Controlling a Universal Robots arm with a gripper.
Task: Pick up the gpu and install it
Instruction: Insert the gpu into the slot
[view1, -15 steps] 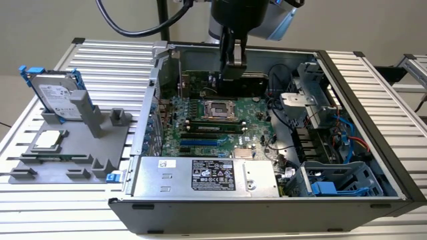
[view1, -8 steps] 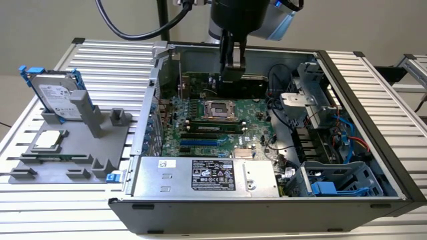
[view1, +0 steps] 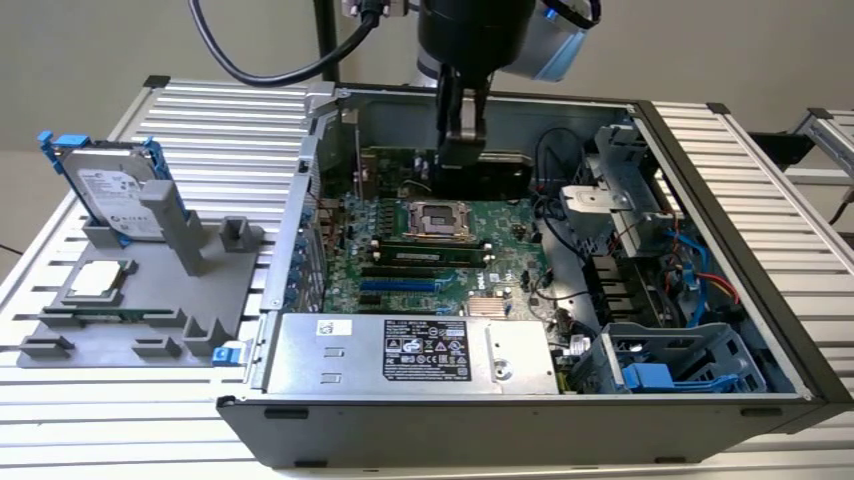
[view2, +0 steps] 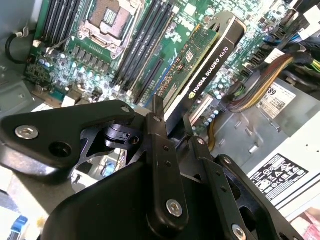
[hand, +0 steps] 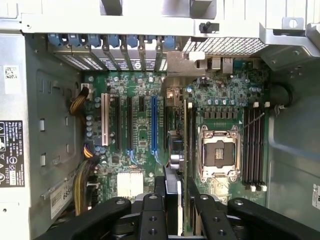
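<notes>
at the exterior view's left, near the left edge of the table (view1: 200, 110), a grey fixture (view1: 220, 285) holds a hard drive (view1: 114, 190) upright in a blue frame, with a small square cpu chip (view1: 96, 282) lying flat just in front of it. both are well apart from the arm.

further right stands the open computer case (view1: 534, 430), its motherboard (view1: 441, 265) lying flat inside. the gripper (view1: 461, 148) hangs inside the case toward its far wall, clenched on the gpu (view1: 483, 172). it holds the card on edge above the board, just beyond the empty cpu socket (view1: 437, 218). in the second wrist view the fingers (view2: 159, 135) press on the card's two faces, green board on one side and black shroud on the other. in the first wrist view the card sits edge-on between the blue slot (hand: 154, 125) and the socket, its silver bracket (hand: 182, 65) toward the case's slotted rear wall. whether its lower edge touches a slot i cannot tell.

the card looks light and stiff, but fragile: bare components on the green face and a thin connector edge. the grip across the faces near the top edge seems sound. the smooth shroud could slip if the card meets the slot crooked.

toward the case's right edge sits a grey drive cage (view1: 667, 365) with blue clips.
</notes>
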